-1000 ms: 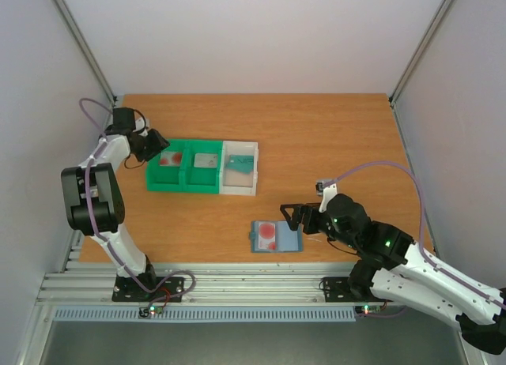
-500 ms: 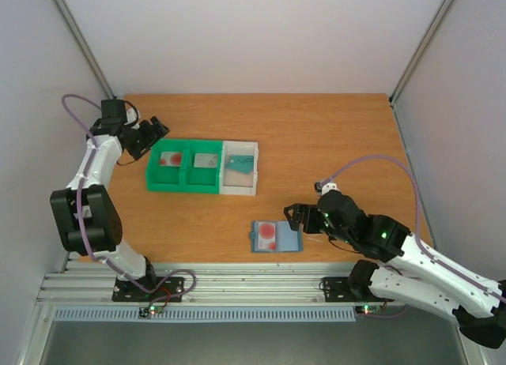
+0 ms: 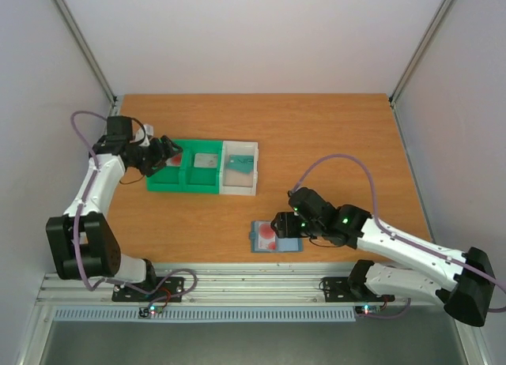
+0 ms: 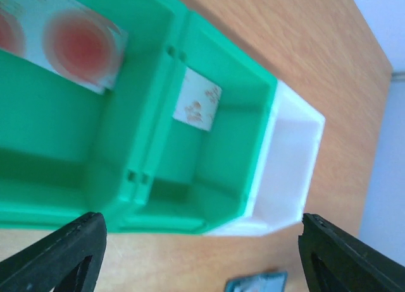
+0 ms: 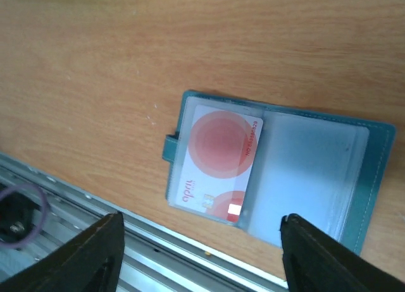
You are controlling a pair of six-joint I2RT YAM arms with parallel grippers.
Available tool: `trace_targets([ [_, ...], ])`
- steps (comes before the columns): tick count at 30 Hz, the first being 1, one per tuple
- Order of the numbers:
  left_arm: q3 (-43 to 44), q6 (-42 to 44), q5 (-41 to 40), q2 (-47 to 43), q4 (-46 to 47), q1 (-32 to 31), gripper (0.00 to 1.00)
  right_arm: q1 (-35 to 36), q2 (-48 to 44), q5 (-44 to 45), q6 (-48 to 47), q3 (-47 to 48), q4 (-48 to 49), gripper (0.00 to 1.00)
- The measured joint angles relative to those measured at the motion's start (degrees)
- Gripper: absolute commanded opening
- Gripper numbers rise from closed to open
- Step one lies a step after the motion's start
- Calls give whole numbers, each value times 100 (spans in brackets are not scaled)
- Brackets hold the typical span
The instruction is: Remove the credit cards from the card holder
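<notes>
The blue-grey card holder [image 3: 294, 245] lies open near the table's front edge. In the right wrist view the card holder [image 5: 316, 172] has a pale credit card with red rounds [image 5: 218, 162] in its left slot, and its right slot looks empty. My right gripper [image 3: 281, 225] is open and empty just above the holder, with the jaws wide apart [image 5: 202, 257]. My left gripper [image 3: 163, 152] is open and empty over the left end of the green tray [image 3: 158, 183]. A red-marked card [image 4: 63, 42] and a pale card [image 4: 197, 100] lie in the green compartments.
A white tray [image 3: 237, 189] adjoins the green tray on the right and holds a teal card [image 3: 241, 160]. The white tray also shows in the left wrist view [image 4: 288, 172]. A metal rail [image 5: 126, 241] runs along the table's front edge next to the holder.
My right gripper has moved left and now hovers over the card holder. My left gripper swung out to the back left, then came back over the green tray's left end.
</notes>
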Motion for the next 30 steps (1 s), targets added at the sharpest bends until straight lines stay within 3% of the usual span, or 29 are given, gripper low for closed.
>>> trace_targets([
  [4,-278,232,326,-297,-131,-293,68,0,439,-227,2,-74,247,45],
  [6,-372,369,450,-385,-205,-481,56,2,636,-262,-11,-76,332,40],
  [19,-1049,216,761,-1266,-223,-1550,2,-107,1565,-662,-168,-186,1134,32],
  [30,-1753,-673,483,-1421,669,-2826,0,-579,1958,-1434,-278,-656,1794,26],
])
